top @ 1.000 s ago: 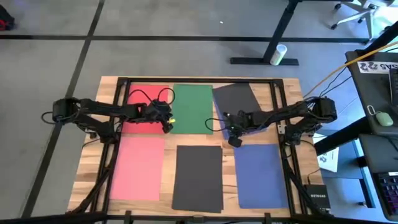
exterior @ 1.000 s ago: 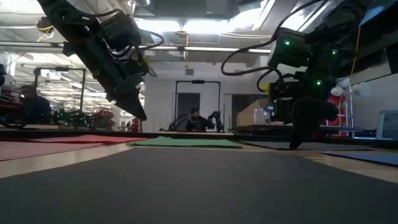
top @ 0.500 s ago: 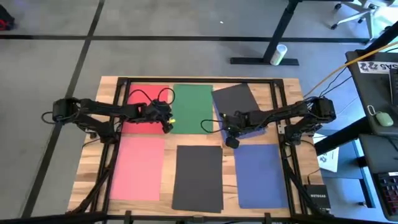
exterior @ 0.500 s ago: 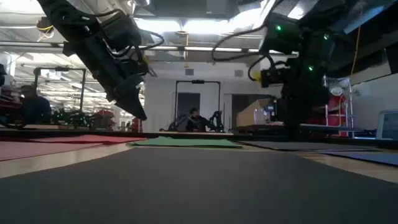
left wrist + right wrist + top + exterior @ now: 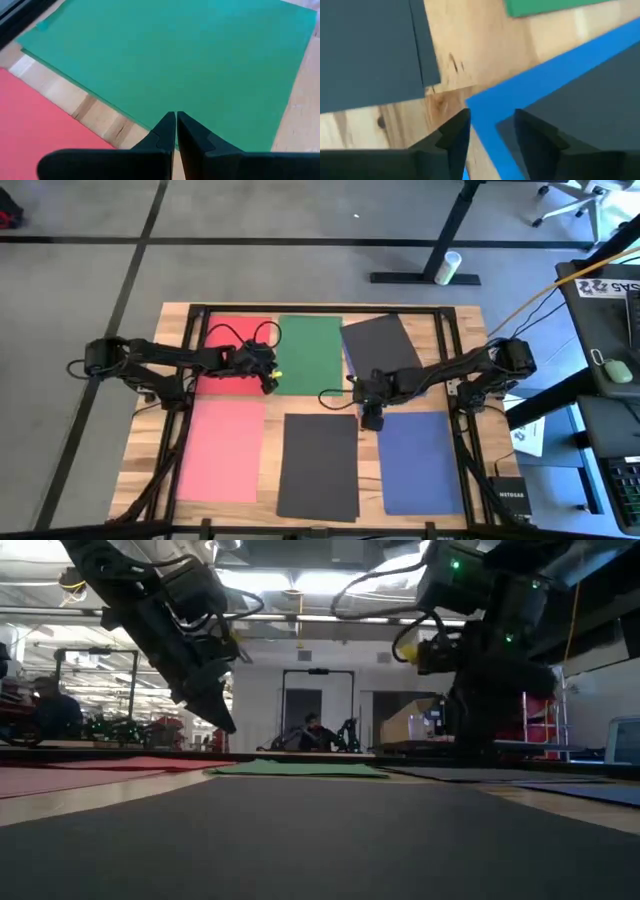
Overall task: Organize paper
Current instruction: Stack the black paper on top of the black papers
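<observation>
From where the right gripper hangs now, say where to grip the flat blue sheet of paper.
Take the blue sheet of paper at its far corner nearest the table's middle. It lies flat on the wooden table, so only an edge offers purchase. The right gripper hangs open over that corner; probably come straight down with one finger outside the edge, then pinch.

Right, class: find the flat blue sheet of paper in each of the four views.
High view: blue sheet of paper, near-right on the table, just by the right end effector.
Low view: thin sliver at far right.
Left wrist view: not in it.
Right wrist view: only a bit of it, low between the open fingers.
Shared landmark: green sheet of paper.
</observation>
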You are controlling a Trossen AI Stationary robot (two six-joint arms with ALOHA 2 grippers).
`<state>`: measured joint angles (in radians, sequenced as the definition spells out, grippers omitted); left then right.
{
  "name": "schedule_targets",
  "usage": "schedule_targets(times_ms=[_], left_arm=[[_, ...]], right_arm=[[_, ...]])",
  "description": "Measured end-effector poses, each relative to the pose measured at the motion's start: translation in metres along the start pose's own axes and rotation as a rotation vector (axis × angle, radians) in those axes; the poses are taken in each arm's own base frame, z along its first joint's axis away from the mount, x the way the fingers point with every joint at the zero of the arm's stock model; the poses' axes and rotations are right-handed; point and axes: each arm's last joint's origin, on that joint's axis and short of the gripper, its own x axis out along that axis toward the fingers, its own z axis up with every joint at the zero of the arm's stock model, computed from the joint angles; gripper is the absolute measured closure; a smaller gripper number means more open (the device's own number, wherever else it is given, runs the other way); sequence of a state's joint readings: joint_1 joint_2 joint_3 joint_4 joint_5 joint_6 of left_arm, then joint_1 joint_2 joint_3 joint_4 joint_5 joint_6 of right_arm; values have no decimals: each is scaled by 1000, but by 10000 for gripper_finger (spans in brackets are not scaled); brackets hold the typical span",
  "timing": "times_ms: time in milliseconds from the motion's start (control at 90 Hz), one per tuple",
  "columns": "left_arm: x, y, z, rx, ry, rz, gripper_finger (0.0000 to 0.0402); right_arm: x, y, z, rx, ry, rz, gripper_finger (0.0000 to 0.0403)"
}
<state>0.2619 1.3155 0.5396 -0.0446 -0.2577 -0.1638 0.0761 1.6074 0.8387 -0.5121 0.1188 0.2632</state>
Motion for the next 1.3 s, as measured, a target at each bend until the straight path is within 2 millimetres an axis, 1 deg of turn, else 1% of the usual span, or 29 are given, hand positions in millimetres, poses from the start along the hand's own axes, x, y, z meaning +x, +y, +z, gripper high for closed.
schedule_targets(times_ms=[133,222,567,667,722,822,878,1033,1156,1244,1300], left_arm=[[0,0,0,0,1,0,402],[0,0,0,1,1,0,402],[0,0,0,9,3,0,402],[0,0,-1,10,6,0,402],[0,0,-1,10,5,1,402],[0,0,-1,10,5,1,402],[0,0,-1,10,5,1,402],[0,0,-1,9,5,0,402],[0,0,-1,9,5,0,402],[0,0,-1,9,5,0,402],[0,0,-1,9,5,1,402]], right_arm=[[11,-1,-2,3,38,-28,252],[14,-1,-2,2,45,-59,252],[14,-4,-4,-5,55,-131,258],[14,-4,-5,-8,65,-137,287],[14,-4,-5,-12,69,-138,315],[14,-4,-6,-16,74,-139,378],[14,-4,-6,-21,74,-140,394],[14,-4,-6,-18,81,-107,394],[8,-2,-6,1,83,-42,401],[1,-3,-7,24,73,-27,392],[-1,-4,-7,38,73,-50,381]])
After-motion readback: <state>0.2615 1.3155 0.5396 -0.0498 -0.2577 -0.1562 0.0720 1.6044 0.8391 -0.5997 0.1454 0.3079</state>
